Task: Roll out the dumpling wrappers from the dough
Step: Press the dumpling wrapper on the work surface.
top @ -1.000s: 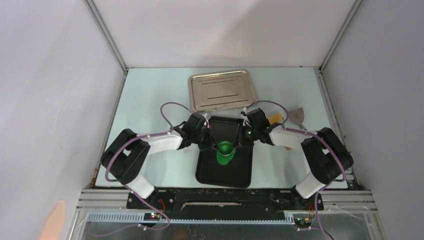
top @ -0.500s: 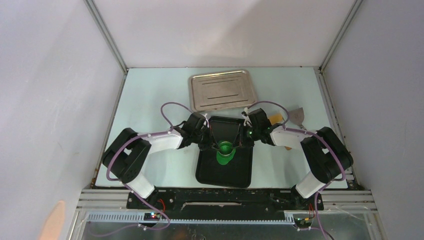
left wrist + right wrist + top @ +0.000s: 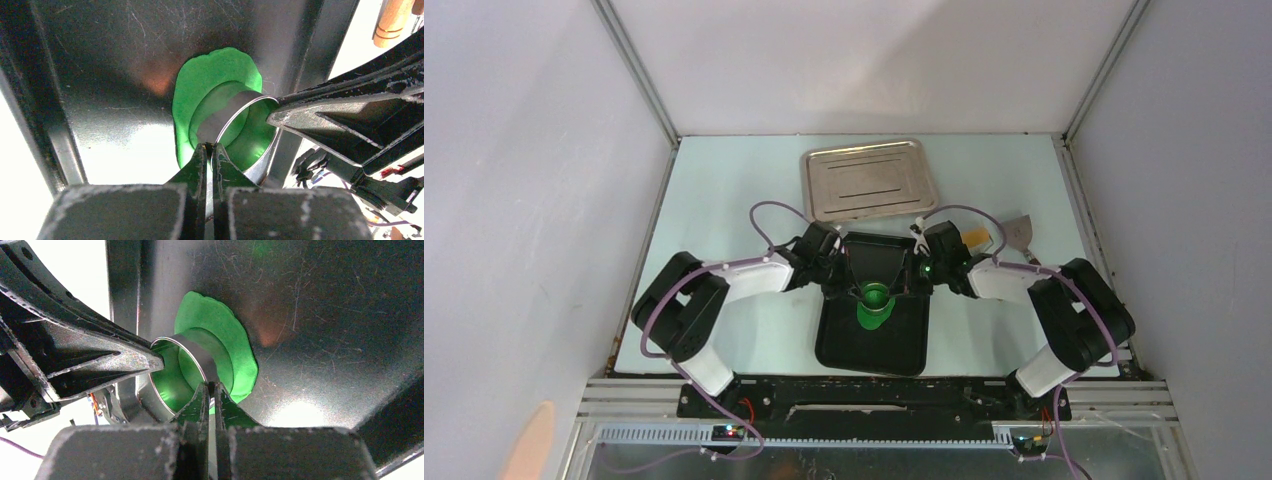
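The dough point(image 3: 875, 319) is a flattened bright green oval on the black tray point(image 3: 894, 350). A round metal ring cutter point(image 3: 877, 295) stands on the dough point(image 3: 220, 75), and green shows through its inside. My left gripper point(image 3: 210, 146) is shut on the ring's near rim point(image 3: 235, 107) from the left. My right gripper point(image 3: 212, 385) is shut on the opposite rim point(image 3: 197, 352) from the right. The dough point(image 3: 225, 335) spreads out past the ring on the near side. No dumpling wrappers are in view.
An empty silver tray point(image 3: 868, 180) lies at the back of the table. A metal scraper point(image 3: 1021, 232) sits at the right, with a tan wooden roller point(image 3: 977, 236) beside the right wrist. The roller's handle point(image 3: 392, 22) shows in the left wrist view.
Both forearms have shifted slightly to the right. The ring cutter and dough stay where they were, and both grips are unchanged.
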Motion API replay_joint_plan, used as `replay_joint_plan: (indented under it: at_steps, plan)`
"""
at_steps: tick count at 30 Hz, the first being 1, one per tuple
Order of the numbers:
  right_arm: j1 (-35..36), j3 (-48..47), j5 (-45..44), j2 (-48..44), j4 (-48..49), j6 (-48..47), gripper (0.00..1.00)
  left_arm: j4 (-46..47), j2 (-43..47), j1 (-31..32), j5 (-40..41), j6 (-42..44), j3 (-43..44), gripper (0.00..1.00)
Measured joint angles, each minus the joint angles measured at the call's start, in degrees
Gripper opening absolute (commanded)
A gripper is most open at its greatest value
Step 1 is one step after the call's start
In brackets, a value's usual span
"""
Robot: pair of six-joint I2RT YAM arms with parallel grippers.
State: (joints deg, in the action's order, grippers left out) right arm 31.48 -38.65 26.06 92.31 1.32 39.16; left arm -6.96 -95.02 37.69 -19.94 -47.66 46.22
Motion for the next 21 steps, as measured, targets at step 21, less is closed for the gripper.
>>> replay_joint_plan:
  at_steps: [21]
  plan:
    - [0.1,0.1,-0.6,0.2,1.5,1.2,0.0,-2.4,0.3,0.6,1.7,-0.2,0.8,0.0]
